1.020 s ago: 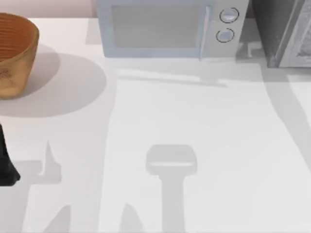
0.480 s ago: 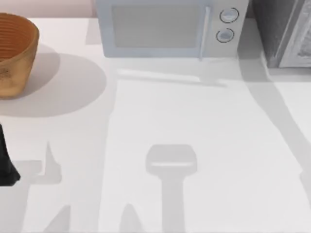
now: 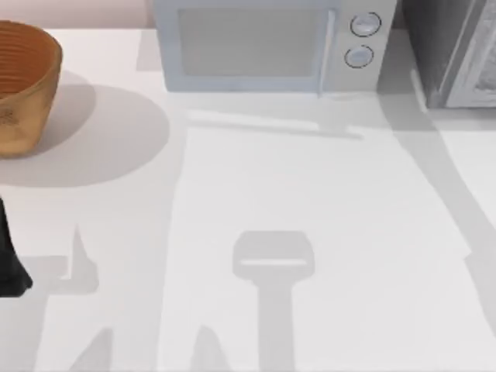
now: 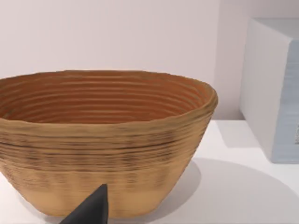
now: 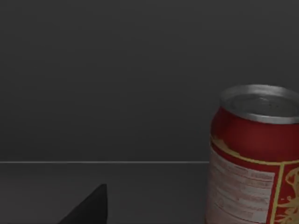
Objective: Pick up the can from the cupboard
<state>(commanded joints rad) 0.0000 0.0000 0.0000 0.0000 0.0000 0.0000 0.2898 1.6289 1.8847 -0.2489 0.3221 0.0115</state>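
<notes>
The cupboard [image 3: 432, 46] is the dark grey speckled unit at the table's far right, with its paler door panel [image 3: 479, 71] swung outward. In the right wrist view its interior [image 5: 117, 84] is dark, and a red can [image 5: 254, 158] with a silver top and gold lettering stands upright on its floor. A black part of my right gripper [image 5: 91, 209] pokes in low in that view, apart from the can. My left gripper [image 3: 9, 267] is parked at the table's left edge, short of the basket.
A white microwave [image 3: 267, 43] with two round knobs stands at the back centre. A woven wooden basket [image 3: 23, 85] sits at the back left and looms close in the left wrist view as the basket [image 4: 103, 140]. Arm shadows cross the white table [image 3: 310, 186].
The right arm's shadow has slid leftward across the table, and the gripper-shaped shadow beside the microwave is gone. The left arm has not moved.
</notes>
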